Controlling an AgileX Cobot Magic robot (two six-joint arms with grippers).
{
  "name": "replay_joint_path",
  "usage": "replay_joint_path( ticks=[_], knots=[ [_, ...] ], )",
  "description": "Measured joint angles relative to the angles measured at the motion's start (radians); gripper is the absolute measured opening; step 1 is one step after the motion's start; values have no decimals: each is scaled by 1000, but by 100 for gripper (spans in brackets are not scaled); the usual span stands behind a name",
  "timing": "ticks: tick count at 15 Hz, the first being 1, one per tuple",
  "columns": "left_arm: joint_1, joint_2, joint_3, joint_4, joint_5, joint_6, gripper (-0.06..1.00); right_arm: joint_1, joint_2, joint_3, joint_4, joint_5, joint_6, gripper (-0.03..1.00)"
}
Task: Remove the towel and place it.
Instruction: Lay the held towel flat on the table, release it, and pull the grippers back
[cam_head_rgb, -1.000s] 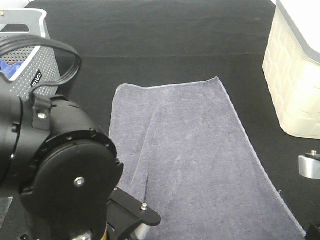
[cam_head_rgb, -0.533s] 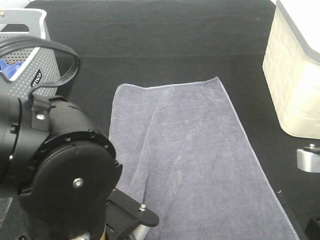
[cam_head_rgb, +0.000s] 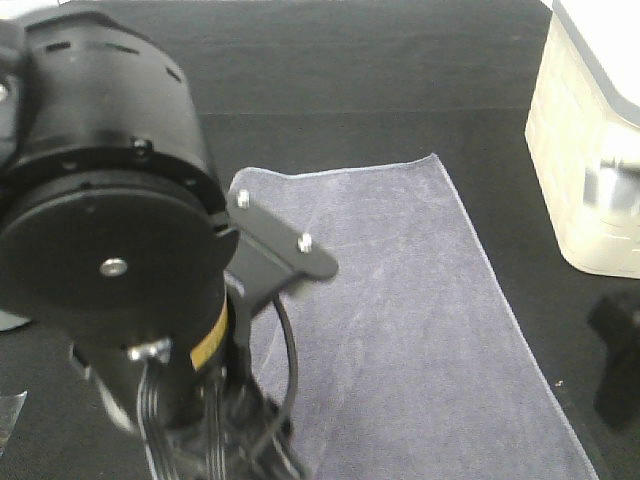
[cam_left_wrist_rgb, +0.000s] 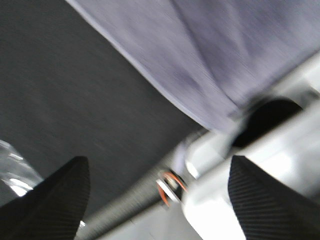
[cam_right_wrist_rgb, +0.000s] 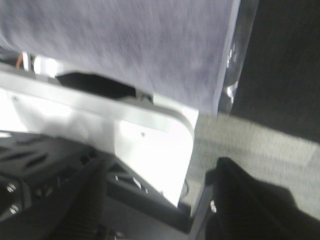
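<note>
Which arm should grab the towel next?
Left, probably: the left arm sits over the left hem of the towel, left pincer open with the hem in view. The right arm is off the towel's right side.

The light is even and fairly bright, with only faint shadows on the black table (cam_head_rgb: 400, 80). In the high view the left arm (cam_head_rgb: 110, 230) looms close and soft, its cables (cam_head_rgb: 289, 365) smeared, and the cream bin (cam_head_rgb: 590, 150) is washed pale. Both wrist views are streaked with motion blur: beyond the left claw (cam_left_wrist_rgb: 157, 187) the towel (cam_left_wrist_rgb: 200, 50) loses its weave, and the white panel (cam_right_wrist_rgb: 125, 135) just past the right claw (cam_right_wrist_rgb: 160, 200) glares out, its detail gone.
</note>
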Motion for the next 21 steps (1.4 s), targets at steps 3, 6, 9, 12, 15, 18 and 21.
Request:
replay_joint_path(
  ticks=[3,6,9,12,15,18,21],
  knots=[
    [56,0,0,62,-51,-26,73,0,1,-72,0,-7,-1,57],
    [282,0,0,15,-265,42,72,0,5,-142,-2,-35,-1,53],
    [530,3,0,-85,-505,142,65,0,70,-211,-6,-77,-2,52],
    [632,47,-27,-107,-571,192,64,0,108,-216,-6,-97,-3,52],
    [723,191,-139,-118,-578,258,64,0,160,-216,-6,-104,-16,52],
    [788,358,-302,-118,-569,274,64,0,182,-216,-6,-119,-27,52],
    [793,519,-496,-132,-540,317,64,0,183,-216,-6,-140,-27,52]
  ],
)
